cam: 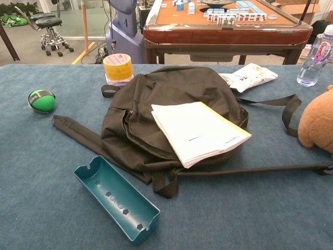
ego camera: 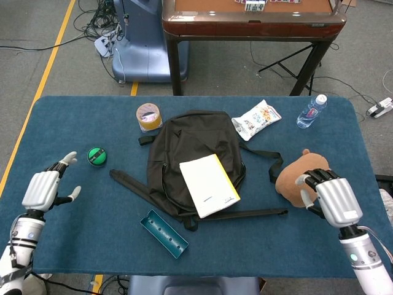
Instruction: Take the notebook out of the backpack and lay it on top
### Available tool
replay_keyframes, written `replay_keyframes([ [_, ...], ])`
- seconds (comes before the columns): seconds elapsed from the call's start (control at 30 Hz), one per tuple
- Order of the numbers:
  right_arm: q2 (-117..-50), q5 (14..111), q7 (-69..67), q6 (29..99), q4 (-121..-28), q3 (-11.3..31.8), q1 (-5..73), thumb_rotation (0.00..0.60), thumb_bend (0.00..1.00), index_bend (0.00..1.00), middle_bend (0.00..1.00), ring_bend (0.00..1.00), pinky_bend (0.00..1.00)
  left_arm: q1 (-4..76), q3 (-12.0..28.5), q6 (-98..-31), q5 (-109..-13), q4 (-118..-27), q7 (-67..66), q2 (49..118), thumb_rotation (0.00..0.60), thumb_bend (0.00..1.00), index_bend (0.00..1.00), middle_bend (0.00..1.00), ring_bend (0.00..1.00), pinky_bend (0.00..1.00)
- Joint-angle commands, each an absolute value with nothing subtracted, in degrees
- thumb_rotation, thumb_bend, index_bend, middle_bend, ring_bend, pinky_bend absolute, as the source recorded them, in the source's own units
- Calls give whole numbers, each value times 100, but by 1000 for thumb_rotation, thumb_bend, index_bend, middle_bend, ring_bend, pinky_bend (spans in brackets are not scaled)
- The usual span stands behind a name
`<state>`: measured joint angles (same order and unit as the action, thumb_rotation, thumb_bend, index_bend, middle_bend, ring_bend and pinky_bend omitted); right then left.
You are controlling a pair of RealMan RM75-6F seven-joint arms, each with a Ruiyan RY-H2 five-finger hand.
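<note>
The white notebook (ego camera: 209, 184) (cam: 199, 132) with a yellow edge lies flat on top of the black backpack (ego camera: 184, 153) (cam: 156, 99) in the middle of the blue table. Its lower corner overhangs the bag's near edge. In the head view my left hand (ego camera: 44, 187) hovers at the table's left edge, fingers spread and holding nothing. My right hand (ego camera: 330, 198) is at the right, in front of the plush toy, with fingers partly curled and nothing in them. The chest view shows neither hand.
A green ball (ego camera: 96, 156), a tape roll (ego camera: 148, 117), a teal tray (ego camera: 163, 233), a snack bag (ego camera: 256, 118), a water bottle (ego camera: 311, 111) and a brown plush toy (ego camera: 298, 176) surround the backpack. Its straps (ego camera: 129, 184) trail left and right across the table (ego camera: 73, 123).
</note>
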<state>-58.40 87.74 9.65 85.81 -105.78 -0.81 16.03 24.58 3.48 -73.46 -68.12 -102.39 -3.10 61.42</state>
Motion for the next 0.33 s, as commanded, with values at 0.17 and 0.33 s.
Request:
replay_keyframes([
  [0.17,-5961,8582,417,9051,-10018,-272,854,600,473,444,432,346,408,1861,12,-7874,-7209,-10179,-455,6098,600,355,129,211,228,293],
  [0.33,-5972,8570,76,9021,-9862,-260,714,600,473,444,432,346,408,1526,-33,-8322,-7509,-10093,-368,6235,600,355,136,211,228,293],
])
